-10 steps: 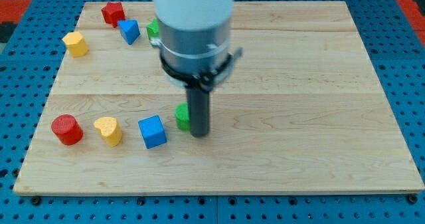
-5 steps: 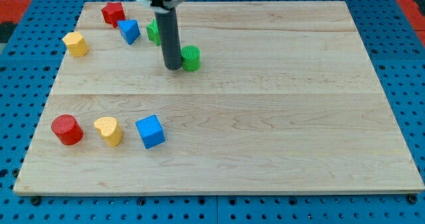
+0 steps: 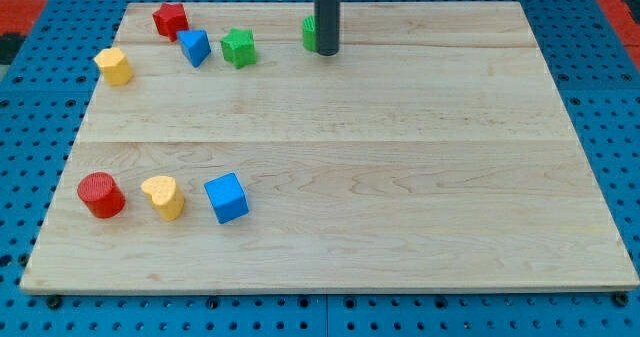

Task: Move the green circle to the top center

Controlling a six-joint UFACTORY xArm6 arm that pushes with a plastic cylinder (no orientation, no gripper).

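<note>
The green circle [image 3: 310, 33] sits near the view's top centre of the wooden board [image 3: 400, 157], mostly hidden behind my rod. My tip [image 3: 327, 51] rests on the board just right of and touching the green circle. Only a sliver of the circle shows at the rod's left side.
A green star-like block [image 3: 238, 47], a blue triangle-like block [image 3: 195, 48], a red block [image 3: 170, 20] and a yellow block [image 3: 114, 66] lie at the top left. A red cylinder [image 3: 100, 195], a yellow heart [image 3: 163, 197] and a blue cube [image 3: 227, 198] line the bottom left.
The green circle has travelled from the board's lower middle up to the top centre. My tip moved up with it, from the circle's left side to its right.
</note>
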